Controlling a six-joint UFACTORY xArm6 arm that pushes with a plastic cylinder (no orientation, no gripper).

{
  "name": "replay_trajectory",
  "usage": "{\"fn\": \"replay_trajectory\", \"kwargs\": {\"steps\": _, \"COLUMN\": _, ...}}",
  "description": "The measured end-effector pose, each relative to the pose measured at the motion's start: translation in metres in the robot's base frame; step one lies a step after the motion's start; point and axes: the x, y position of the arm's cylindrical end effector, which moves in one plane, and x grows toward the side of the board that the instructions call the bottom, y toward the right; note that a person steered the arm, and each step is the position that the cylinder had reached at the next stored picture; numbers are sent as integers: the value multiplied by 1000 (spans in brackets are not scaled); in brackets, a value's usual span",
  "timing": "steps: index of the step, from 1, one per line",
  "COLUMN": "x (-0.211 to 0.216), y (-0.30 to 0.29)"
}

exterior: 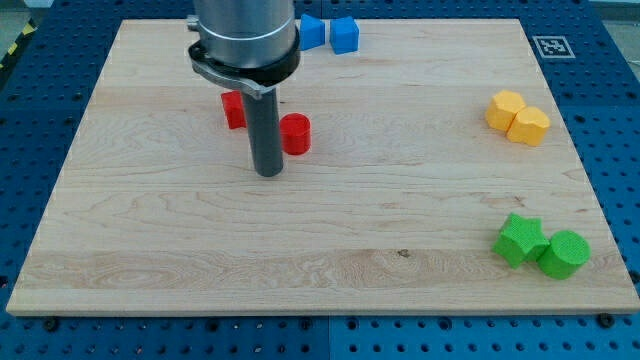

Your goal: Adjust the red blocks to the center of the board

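Two red blocks lie left of the board's middle, toward the view's top. A red cylinder (295, 133) stands just right of my rod. A second red block (233, 109) sits up and to the left, partly hidden behind the rod, so its shape is unclear. My tip (268, 172) rests on the board just below and left of the red cylinder, close to it; I cannot tell if they touch.
Two blue blocks (332, 33) sit at the top edge beside the arm's body. Two yellow blocks (518, 116) lie together at the right. A green star (520, 239) and a green cylinder (564, 253) lie at the bottom right. The wooden board (150, 280) ends at blue table.
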Motion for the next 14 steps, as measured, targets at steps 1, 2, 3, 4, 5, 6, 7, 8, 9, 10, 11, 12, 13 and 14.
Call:
{"fn": "replay_trajectory", "kwargs": {"steps": 1, "x": -22, "y": -2}}
{"fn": "replay_trajectory", "kwargs": {"steps": 2, "x": -25, "y": -2}}
{"fn": "replay_trajectory", "kwargs": {"steps": 3, "x": -25, "y": 1}}
{"fn": "replay_trajectory", "kwargs": {"steps": 4, "x": -25, "y": 22}}
{"fn": "replay_trajectory", "kwargs": {"steps": 5, "x": -25, "y": 42}}
{"fn": "replay_trajectory", "kwargs": {"steps": 6, "x": -25, "y": 40}}
{"fn": "replay_trajectory", "kwargs": {"steps": 7, "x": -26, "y": -15}}
{"fn": "replay_trajectory", "kwargs": {"steps": 8, "x": -39, "y": -96}}
{"fn": "replay_trajectory", "kwargs": {"steps": 9, "x": -96, "y": -125}}
{"fn": "replay_trajectory", "kwargs": {"steps": 10, "x": -105, "y": -130}}
{"fn": "replay_trajectory", "kwargs": {"steps": 11, "x": -105, "y": -122}}
{"fn": "replay_trajectory", "kwargs": {"steps": 12, "x": -105, "y": -89}}
{"fn": "replay_trajectory", "kwargs": {"steps": 13, "x": -105, "y": -65}}
{"fn": "replay_trajectory", "kwargs": {"steps": 14, "x": -93, "y": -49}}
